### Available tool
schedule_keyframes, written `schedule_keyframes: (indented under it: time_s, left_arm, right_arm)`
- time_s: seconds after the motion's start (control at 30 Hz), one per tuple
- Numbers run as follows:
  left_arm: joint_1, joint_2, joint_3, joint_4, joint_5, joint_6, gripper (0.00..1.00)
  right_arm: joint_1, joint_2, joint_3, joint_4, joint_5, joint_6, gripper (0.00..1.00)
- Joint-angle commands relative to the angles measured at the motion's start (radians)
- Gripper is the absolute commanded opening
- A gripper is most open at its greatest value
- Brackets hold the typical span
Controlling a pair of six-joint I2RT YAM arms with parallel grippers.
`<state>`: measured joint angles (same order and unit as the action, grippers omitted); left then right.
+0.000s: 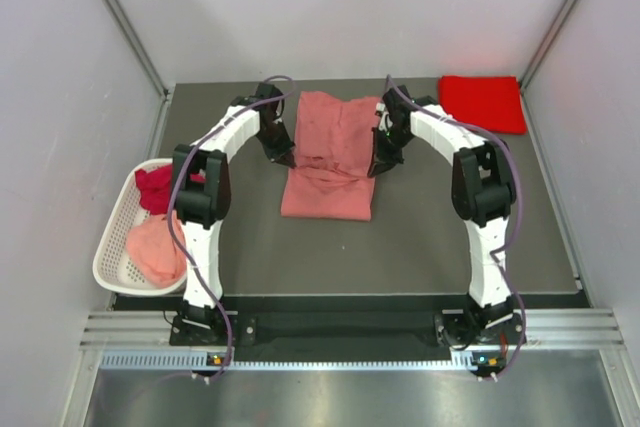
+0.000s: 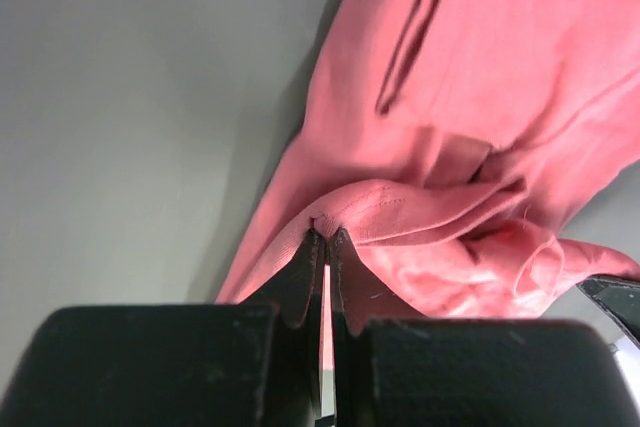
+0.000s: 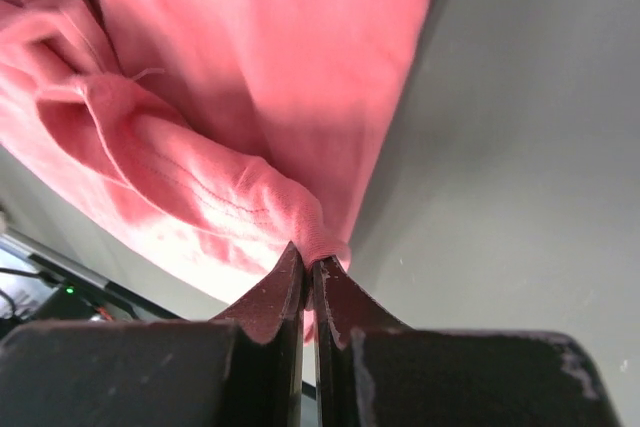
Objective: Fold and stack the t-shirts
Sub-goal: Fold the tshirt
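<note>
the black fingers of the left end effector (image 2: 325,247) sit closest, pinched tight on a small bit of the edge of the soft salmon pink cloth t-shirt (image 2: 470,97). the right end effector (image 3: 308,262) is pinched tight on the other edge of the same shirt. the shirt lies on the dark grey desk (image 1: 420,237) between the two end effectors, and its middle is bunched up.

what could go wrong: each pinch holds only a little cloth, so a quick pull could make the shirt slip out. if one arm goes faster than the other, the fold could come out crooked. the bunched middle could get trapped as a wrinkle under the fold.

count: four shirts in all. one salmon pink, held. one bright red folded shirt (image 1: 483,102), behind and to the right of the right end effector. one dark crimson shirt (image 1: 153,187) and one pale pink shirt (image 1: 157,247) lie in the one white plastic basket (image 1: 112,232), well to the left of the left end effector. two arms.
</note>
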<state>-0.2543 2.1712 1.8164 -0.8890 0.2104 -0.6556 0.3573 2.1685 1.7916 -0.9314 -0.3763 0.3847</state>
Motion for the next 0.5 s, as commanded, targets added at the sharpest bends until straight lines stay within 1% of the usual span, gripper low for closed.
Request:
schedule_keyframes:
  time_s: [0.0, 0.17, 0.33, 0.47]
  left_arm:
    - [0.009, 0.027, 0.073, 0.027, 0.055, 0.001, 0.00]
    - [0.015, 0.073, 0.122, 0.025, 0.072, 0.004, 0.00]
    - [0.027, 0.104, 0.150, 0.030, 0.087, 0.007, 0.00]
    - [0.035, 0.104, 0.158, 0.030, 0.073, 0.008, 0.00]
  right_arm:
    - [-0.021, 0.042, 0.090, -0.007, -0.052, -0.012, 0.00]
    - [-0.034, 0.086, 0.155, -0.027, -0.064, -0.010, 0.00]
    - [-0.057, 0.109, 0.161, -0.024, -0.085, -0.012, 0.00]
    - [-0.064, 0.116, 0.164, -0.021, -0.087, -0.006, 0.00]
